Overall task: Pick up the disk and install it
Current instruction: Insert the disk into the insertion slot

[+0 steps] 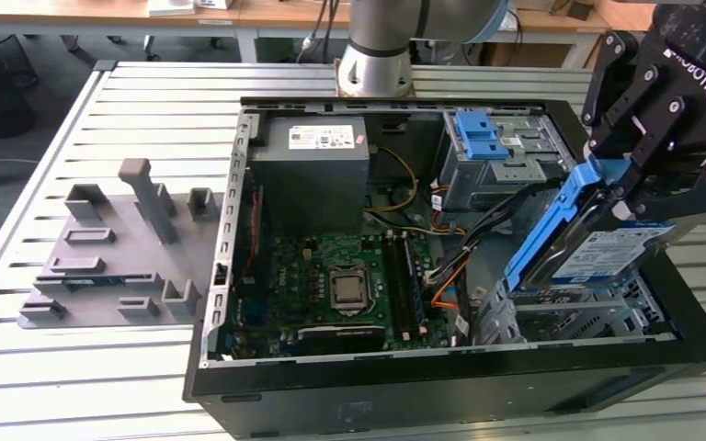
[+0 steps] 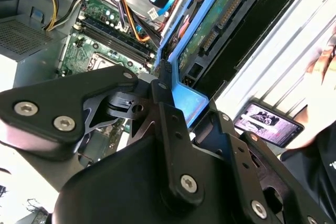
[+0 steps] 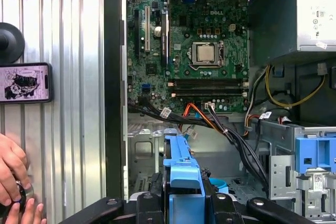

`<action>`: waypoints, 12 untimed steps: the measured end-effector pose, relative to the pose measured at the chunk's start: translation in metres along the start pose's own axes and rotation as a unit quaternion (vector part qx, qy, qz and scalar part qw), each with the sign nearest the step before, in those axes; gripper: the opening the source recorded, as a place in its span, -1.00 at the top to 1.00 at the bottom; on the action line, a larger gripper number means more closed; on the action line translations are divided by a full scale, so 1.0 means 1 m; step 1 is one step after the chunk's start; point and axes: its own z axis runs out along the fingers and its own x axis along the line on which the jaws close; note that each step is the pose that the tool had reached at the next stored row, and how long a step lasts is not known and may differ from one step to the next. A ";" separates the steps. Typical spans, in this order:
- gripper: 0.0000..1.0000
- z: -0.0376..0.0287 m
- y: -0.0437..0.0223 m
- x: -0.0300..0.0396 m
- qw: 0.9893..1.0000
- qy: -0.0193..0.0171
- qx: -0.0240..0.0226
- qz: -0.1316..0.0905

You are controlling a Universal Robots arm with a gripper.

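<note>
Slatted metal worktop [image 1: 71, 386], office desks behind it, and an open black PC case [image 1: 451, 409] lying flat on top. A grey fixture plate [image 1: 114, 262] with pegs and blocks sits off on the exterior view's left, well apart from the action.

The end effector [image 1: 647, 195] is clamped on the disk [image 1: 609, 259], with its fingers closed on the blue carrier frame near the upper end. The disk is tilted steeply. Its lower end is down inside the case on the exterior view's right, over the metal drive cage [image 1: 574, 322]. I can't tell if it's actually touching the cage.

The exterior view gets the label side of the disk. It also shows the motherboard [image 1: 335, 276], the grey power supply [image 1: 316, 161] with its white sticker, and a bare blue bracket [image 1: 482, 138] in the far cage near the arm's base [image 1: 384, 55].

The second wrist view has the flip side of the disk, with the green circuit board [image 2: 210, 27] and its connector strip. The first wrist view looks along the carrier edge and over the CPU socket [image 3: 206, 53] and a bundle of orange and black cables [image 3: 210, 119].

Both wrist views catch a phone [image 3: 24, 82] lying on the worktop just outside the case wall. The first wrist view also shows a person's hand [image 3: 11, 174] near it.
</note>
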 end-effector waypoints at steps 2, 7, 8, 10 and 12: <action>0.27 0.0005 -0.0001 0.0019 1.000 0.000 0.000 0.001; 0.27 0.0026 -0.0002 0.0032 1.000 0.000 0.000 0.006; 0.27 0.0030 -0.0003 0.0033 1.000 0.000 0.000 0.006; 0.27 0.0036 -0.0010 0.0033 1.000 0.000 0.000 0.006; 0.27 0.0044 -0.0009 0.0034 1.000 0.000 0.000 0.006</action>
